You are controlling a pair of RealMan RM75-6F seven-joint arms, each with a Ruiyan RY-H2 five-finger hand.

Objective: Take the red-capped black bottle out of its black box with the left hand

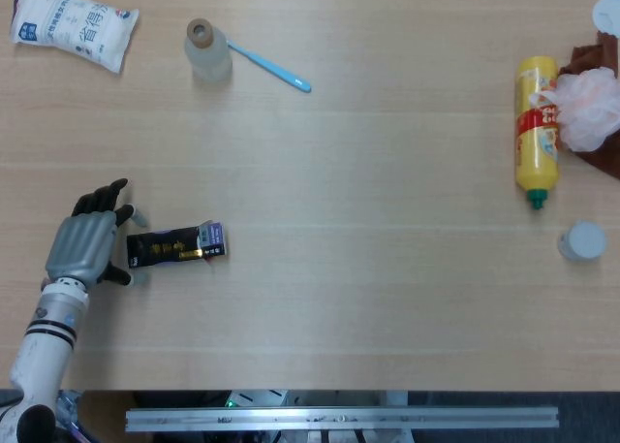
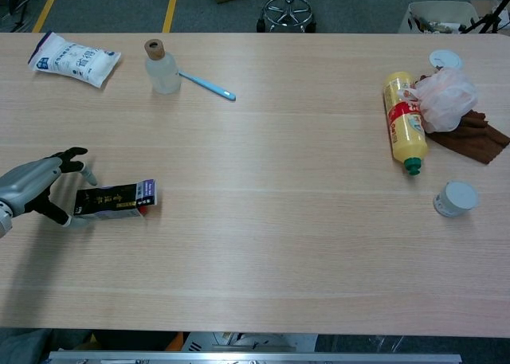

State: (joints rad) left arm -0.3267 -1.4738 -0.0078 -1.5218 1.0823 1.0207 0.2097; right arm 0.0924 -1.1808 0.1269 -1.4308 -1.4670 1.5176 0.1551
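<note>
The black box [image 1: 176,245] lies flat on the table at the near left, with gold lettering and a purple-and-white right end. It also shows in the chest view [image 2: 115,199], where a small red bit peeks out under its right end. The red-capped black bottle itself is not visible. My left hand [image 1: 85,241] sits just off the box's left end, fingers spread, with the thumb below that end and the other fingers above it. It holds nothing. In the chest view the left hand [image 2: 32,185] sits at the left edge. My right hand is in neither view.
At the far left lie a white bag [image 1: 73,21], a cork-topped clear bottle [image 1: 206,50] and a blue toothbrush [image 1: 271,67]. On the right are a yellow bottle [image 1: 536,133], a crumpled white plastic bag [image 1: 586,109] on a brown cloth, and a small white jar [image 1: 582,240].
</note>
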